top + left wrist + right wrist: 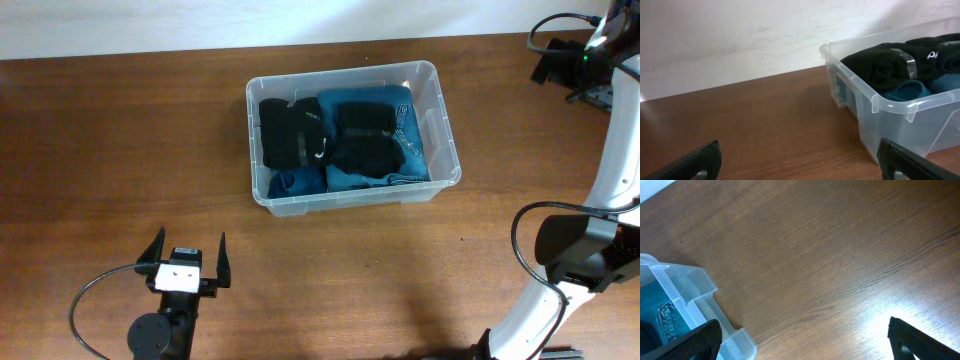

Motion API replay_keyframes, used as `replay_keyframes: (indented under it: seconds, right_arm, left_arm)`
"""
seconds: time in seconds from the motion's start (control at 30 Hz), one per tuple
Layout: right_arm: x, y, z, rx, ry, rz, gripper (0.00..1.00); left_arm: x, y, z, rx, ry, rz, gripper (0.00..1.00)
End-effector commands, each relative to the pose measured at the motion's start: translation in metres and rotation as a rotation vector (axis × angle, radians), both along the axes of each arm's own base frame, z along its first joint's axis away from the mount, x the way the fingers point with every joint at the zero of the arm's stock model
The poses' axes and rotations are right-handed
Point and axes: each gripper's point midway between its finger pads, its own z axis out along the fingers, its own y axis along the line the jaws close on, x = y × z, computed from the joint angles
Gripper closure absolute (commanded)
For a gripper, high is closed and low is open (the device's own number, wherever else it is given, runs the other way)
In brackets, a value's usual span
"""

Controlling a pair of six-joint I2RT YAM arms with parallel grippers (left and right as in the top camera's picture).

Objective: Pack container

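Observation:
The container (pixel 447 130), a clear plastic bin, stands at the middle back of the wooden table. It holds folded black garments (pixel 291 132) and blue jeans (pixel 408 145). My left gripper (pixel 189 242) is open and empty near the front left, well short of the bin. In the left wrist view (pixel 799 152) its fingers are spread over bare wood, with the container (pixel 880 102) to the right. My right gripper (pixel 802 332) is open and empty over bare wood, beside a corner of the container (pixel 695 277). Its fingers show in the overhead view.
The right arm's white links and black joint (pixel 572 250) stand at the right edge, with its gripper and cables (pixel 575 60) at the back right. A pale wall (pixel 740 40) runs behind the table's far edge.

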Motion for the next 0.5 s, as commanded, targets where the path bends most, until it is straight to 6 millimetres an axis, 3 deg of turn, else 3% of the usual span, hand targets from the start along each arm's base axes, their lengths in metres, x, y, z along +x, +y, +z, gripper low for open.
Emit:
replay_keyframes:
  seconds: [0.0, 0.2, 0.47]
  right_arm:
    - [-0.001, 0.008, 0.013, -0.013, -0.030, 0.006, 0.02]
    - [-0.009, 0.054, 0.060, -0.041, -0.137, 0.102, 0.02]
    - [-0.057, 0.129, 0.132, -0.101, -0.307, 0.273, 0.02]
  left_arm:
    - [0.000, -0.001, -0.002, 0.015, -0.005, -0.010, 0.01]
    - [0.000, -0.001, -0.002, 0.015, -0.005, -0.010, 0.01]
    - [0.000, -0.001, -0.002, 0.015, -0.005, -0.010, 0.01]
